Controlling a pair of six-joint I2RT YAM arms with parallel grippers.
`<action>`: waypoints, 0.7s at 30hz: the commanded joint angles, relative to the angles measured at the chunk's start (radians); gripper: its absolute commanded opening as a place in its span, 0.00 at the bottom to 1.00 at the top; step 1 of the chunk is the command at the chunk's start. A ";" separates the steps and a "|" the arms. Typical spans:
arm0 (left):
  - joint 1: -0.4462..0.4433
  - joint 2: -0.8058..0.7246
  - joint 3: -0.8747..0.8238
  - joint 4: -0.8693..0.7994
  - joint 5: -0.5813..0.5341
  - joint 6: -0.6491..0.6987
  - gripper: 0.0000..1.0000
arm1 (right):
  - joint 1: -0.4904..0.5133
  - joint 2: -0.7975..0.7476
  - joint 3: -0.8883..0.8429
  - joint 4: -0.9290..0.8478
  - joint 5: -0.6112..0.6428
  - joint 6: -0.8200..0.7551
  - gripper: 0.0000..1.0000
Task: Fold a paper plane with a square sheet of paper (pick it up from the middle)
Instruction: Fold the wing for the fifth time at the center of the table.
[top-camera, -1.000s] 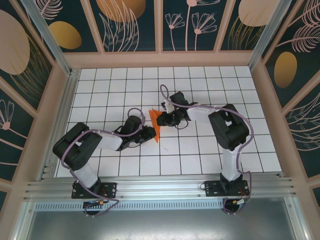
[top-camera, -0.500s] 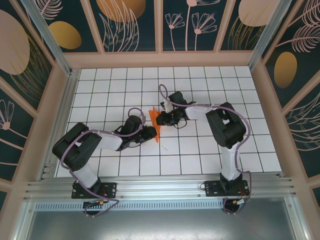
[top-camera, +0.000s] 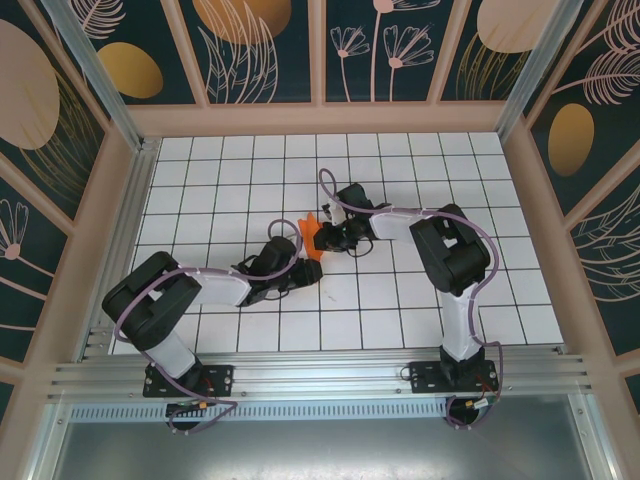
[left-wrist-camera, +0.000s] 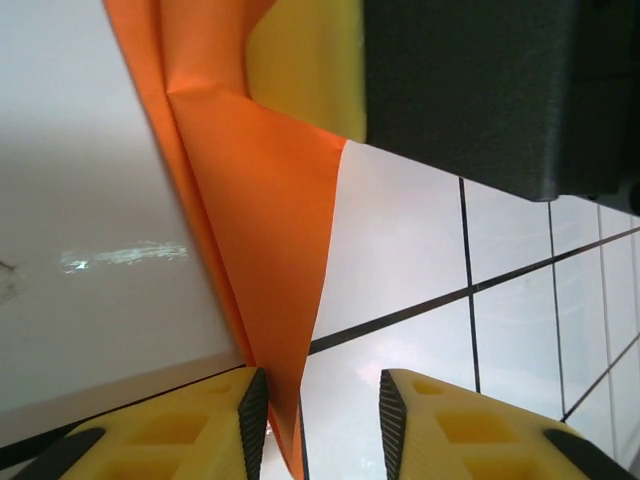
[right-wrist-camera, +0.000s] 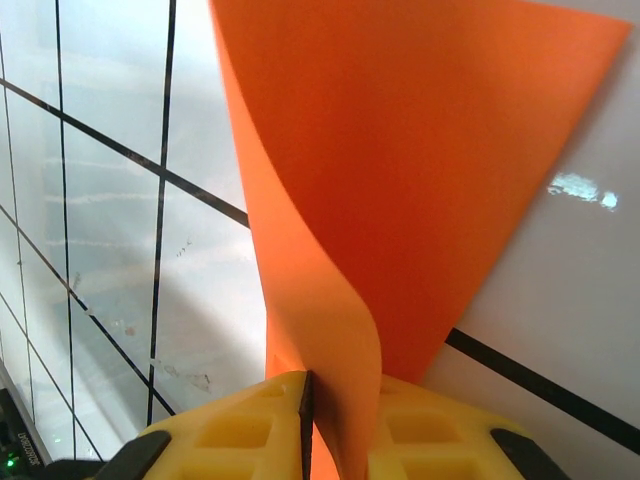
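Note:
The square sheet of paper (top-camera: 313, 236) is bright orange and folded into a narrow, pointed, layered shape with a long crease. It lies mid-table between both grippers. My right gripper (right-wrist-camera: 340, 400) is shut on one edge of the paper (right-wrist-camera: 400, 150), which curls up between its yellow fingers. My left gripper (left-wrist-camera: 323, 390) is open at the other end. The paper's pointed tip (left-wrist-camera: 265, 230) runs down between its fingers, against the left pad (left-wrist-camera: 252, 410), with a clear gap to the right pad. In the top view the left gripper (top-camera: 303, 264) covers that tip and the right gripper (top-camera: 330, 238) sits just right of the sheet.
The table (top-camera: 420, 300) is white with a black grid, walled by a wooden frame (top-camera: 320, 118) at the back and sides. The right arm's black wrist housing (left-wrist-camera: 500, 90) hangs close over the paper. Both arms' cables loop above the middle.
The left gripper has slid right and slightly toward the front onto the paper's near tip and its jaws have parted. The right jaws have closed onto the paper's edge, which now looks shorter and gathered.

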 joint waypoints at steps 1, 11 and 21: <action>-0.004 0.019 0.035 -0.105 -0.088 0.052 0.34 | 0.006 0.017 0.026 0.001 0.018 0.015 0.19; -0.024 0.035 0.072 -0.176 -0.107 0.088 0.28 | 0.004 0.013 0.030 -0.006 0.025 0.026 0.19; -0.036 0.051 0.106 -0.219 -0.127 0.112 0.12 | 0.005 0.012 0.037 -0.012 0.031 0.036 0.19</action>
